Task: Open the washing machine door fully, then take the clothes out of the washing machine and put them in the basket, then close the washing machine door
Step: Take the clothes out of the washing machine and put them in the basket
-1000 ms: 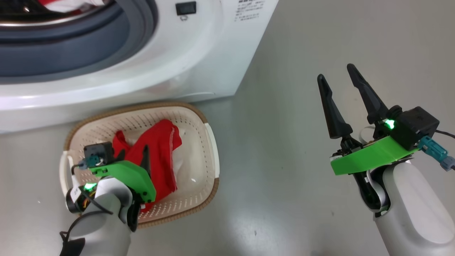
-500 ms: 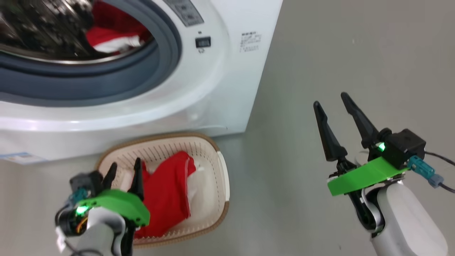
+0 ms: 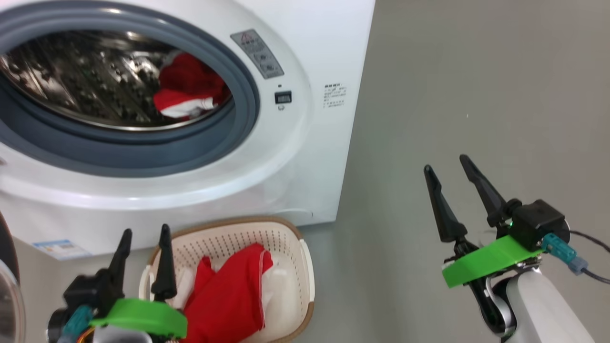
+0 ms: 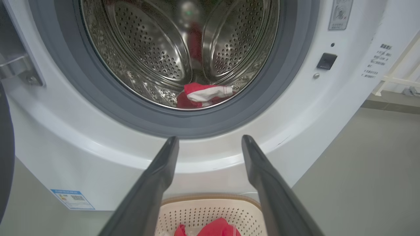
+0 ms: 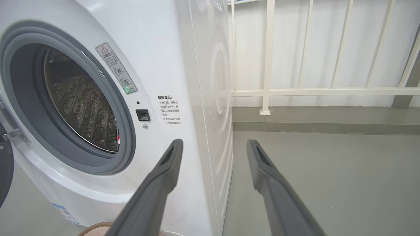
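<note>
Left gripper [image 3: 146,231] spread wide, empty, raised beside the basket [image 3: 228,223] and aimed at the drum. Likely lining up for the red garment [image 3: 188,93] left inside the washing machine [image 3: 310,157]. Another garment [image 3: 228,295] lay in the basket. Right gripper [image 3: 445,163] wide, empty, parked aside. A second earlier the left fingers were down in the basket; camera since tilted up.

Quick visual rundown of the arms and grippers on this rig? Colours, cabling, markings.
The left gripper and right gripper match: two long tapering black fingers on a bright green plate, a black boxy module beside it with a teal connector. The right connector trails a dark cable. Right forearm: glossy white shell. No markings legible.
</note>
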Tool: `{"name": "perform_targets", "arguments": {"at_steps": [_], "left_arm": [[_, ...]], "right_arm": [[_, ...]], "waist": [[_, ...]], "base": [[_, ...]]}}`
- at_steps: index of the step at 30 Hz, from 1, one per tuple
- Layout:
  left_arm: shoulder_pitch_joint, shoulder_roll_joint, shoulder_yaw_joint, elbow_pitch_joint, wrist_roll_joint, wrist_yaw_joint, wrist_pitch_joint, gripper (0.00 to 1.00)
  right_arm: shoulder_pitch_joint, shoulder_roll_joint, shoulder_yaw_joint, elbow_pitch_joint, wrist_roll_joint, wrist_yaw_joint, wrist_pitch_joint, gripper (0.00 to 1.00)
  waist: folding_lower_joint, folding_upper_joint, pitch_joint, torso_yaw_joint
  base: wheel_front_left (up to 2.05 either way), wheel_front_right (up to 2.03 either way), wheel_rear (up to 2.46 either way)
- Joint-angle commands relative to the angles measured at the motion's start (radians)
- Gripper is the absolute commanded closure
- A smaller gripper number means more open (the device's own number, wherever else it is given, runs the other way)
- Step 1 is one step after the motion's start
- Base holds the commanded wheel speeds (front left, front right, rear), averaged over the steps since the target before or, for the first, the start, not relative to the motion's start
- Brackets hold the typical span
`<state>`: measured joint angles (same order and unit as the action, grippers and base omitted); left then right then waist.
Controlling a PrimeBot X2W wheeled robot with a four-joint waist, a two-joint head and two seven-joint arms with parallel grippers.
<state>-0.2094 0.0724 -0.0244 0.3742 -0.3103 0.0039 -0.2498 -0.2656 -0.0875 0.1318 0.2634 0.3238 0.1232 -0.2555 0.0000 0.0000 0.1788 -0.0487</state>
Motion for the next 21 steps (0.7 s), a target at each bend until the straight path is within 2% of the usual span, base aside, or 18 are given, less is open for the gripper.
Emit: {"name": "perform_targets", "arguments": {"at_steps": [1, 12, 21], "left_arm": [[0.032, 0.010, 0.048, -0.076, 0.024, 0.004, -0.012, 0.00], [0.201, -0.013, 0.142, -0.285, 0.071, -0.074, -0.012, 0.00], [0.266, -0.020, 0.178, -0.310, 0.106, -0.103, -0.012, 0.00]], "right_arm": [[0.015, 0.007, 0.010, -0.023, -0.015, 0.008, -0.006, 0.00], [0.087, 0.016, -0.023, -0.037, -0.040, 0.008, -0.006, 0.00], [0.122, 0.015, -0.031, -0.057, -0.056, 0.008, -0.006, 0.00]], "waist": [[0.0000, 0.0000, -0.048, -0.010], [0.0000, 0.0000, -0.140, -0.026], [0.0000, 0.0000, -0.160, -0.029]], "base": [[0.00, 0.00, 0.00], [0.00, 0.00, 0.00], [0.00, 0.00, 0.00]]}}
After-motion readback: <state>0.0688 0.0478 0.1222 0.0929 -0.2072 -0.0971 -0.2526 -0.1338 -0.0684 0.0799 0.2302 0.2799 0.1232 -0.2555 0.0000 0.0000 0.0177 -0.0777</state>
